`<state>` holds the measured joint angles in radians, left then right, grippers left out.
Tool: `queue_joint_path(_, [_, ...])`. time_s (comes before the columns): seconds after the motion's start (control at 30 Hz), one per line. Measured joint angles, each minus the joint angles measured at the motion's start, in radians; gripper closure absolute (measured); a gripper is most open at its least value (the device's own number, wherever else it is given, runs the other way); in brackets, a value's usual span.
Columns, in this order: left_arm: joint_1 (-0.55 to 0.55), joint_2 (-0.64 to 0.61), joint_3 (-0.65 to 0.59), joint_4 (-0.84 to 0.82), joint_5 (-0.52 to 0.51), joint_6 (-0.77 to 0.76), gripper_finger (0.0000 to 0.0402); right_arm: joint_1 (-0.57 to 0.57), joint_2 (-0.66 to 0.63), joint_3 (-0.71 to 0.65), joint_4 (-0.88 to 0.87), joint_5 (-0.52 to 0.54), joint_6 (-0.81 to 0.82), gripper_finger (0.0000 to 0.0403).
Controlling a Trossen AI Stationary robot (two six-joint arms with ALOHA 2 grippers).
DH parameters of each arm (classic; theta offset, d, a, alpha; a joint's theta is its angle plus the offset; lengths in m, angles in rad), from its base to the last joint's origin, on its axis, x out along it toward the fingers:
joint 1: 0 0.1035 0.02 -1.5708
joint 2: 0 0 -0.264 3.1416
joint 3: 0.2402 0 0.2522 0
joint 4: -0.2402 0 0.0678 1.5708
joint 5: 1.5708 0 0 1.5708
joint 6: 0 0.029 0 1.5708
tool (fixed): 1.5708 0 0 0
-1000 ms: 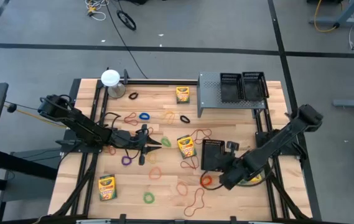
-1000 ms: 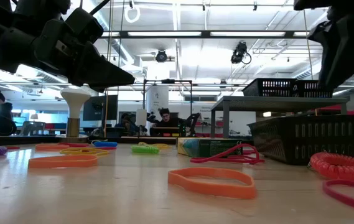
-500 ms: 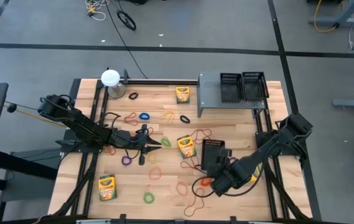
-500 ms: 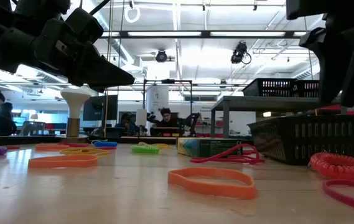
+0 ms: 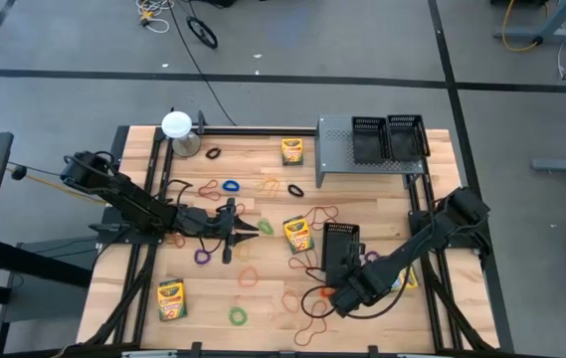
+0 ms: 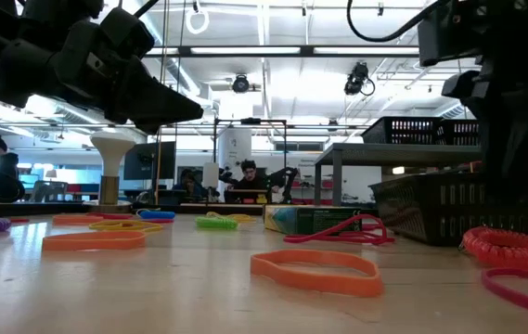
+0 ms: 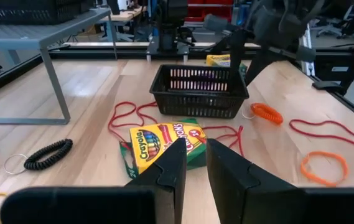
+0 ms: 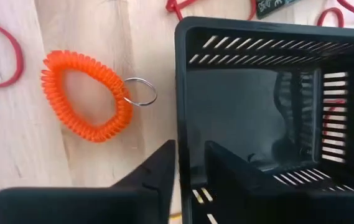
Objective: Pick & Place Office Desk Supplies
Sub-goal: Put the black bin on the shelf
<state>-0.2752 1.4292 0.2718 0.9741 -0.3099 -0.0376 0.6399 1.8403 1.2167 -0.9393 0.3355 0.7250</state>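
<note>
my right tool point(image 8: 189, 168) sits at the near edge of the small black basket point(image 8: 276, 93), its two fingers nearly together with the basket's wall in the narrow gap between them, so it looks pinched on that rim. just beside the basket lies an orange coil band point(image 8: 86, 96) with a metal ring, flat on the bench point(image 5: 263, 303), with thin red loops close by.

my left tool point(image 7: 191, 165) hangs above the middle of the bench, fingers only a slit apart and holding nothing i can see. ahead of it a crayon box point(image 7: 164, 142) lies flat among red loops, just in front of the basket, and a black coil band point(image 7: 47, 154) rests off to one side.

from above i count other crayon boxes: one near the front left point(image 5: 171, 298) and one toward the back by the grey rack point(image 5: 292, 151). coloured loops are scattered across the middle of the bench.
</note>
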Motion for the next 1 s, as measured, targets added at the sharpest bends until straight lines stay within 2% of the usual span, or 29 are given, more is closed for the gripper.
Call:
queue_joint_path(0.2, [0.000, 0.000, 0.000, -0.001, -0.004, 0.000, 0.0333, 0.006, 0.000, 0.004, -0.031, 0.009, -0.009, 0.0388])
queue_joint_path(0.33, [0.000, 0.000, 0.000, -0.001, -0.003, 0.000, 0.0333, 0.022, 0.000, 0.057, -0.147, 0.045, -0.024, 0.0383])
queue_joint_path(0.47, [0.000, 0.000, 0.000, -0.001, -0.003, 0.000, 0.0334, 0.047, -0.001, 0.166, -0.294, 0.099, -0.041, 0.0378])
queue_joint_path(0.63, [0.000, 0.000, 0.000, -0.001, -0.003, 0.000, 0.0333, 0.048, -0.002, 0.300, -0.330, 0.215, -0.218, 0.0393])
queue_joint_path(0.8, [0.000, 0.000, 0.000, -0.001, -0.003, 0.000, 0.0333, -0.053, -0.002, 0.410, -0.352, 0.269, -0.393, 0.0382])
queue_joint_path(1.0, [0.000, 0.000, 0.000, -0.001, -0.003, 0.000, 0.0333, -0.241, -0.002, 0.523, -0.413, 0.271, -0.604, 0.0389])
